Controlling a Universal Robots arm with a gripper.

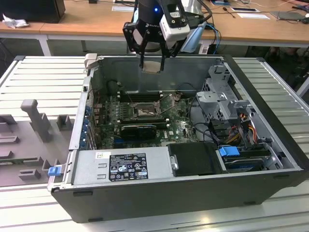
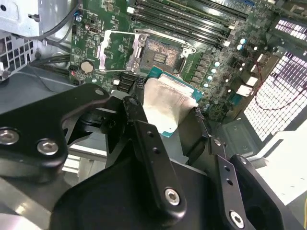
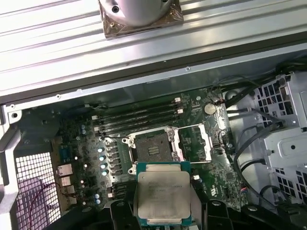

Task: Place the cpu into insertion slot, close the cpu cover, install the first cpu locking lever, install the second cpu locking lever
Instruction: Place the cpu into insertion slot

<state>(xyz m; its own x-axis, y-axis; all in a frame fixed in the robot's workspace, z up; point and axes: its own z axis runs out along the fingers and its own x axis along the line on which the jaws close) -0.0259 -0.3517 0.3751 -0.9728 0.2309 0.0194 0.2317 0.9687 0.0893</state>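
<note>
Gripper (image 1: 152,61): one, its two black fingers (image 2: 144,139) mostly open and clamping the cpu by opposite edges.
Cpu (image 1: 153,67) (image 3: 164,196): one, held in the air above the inside of the case, pale top facing the wrist cameras, well apart from the socket.
Insertion slot (image 1: 144,112) (image 3: 153,147): one, dark and unfilled, on the green motherboard (image 1: 178,123), below the chip and nearer.
Cpu cover (image 3: 194,143) (image 2: 117,48): one, swung open, just beside the slot.
Case (image 1: 159,193): one, open-topped, on a ribbed metal table (image 1: 38,72).
</note>
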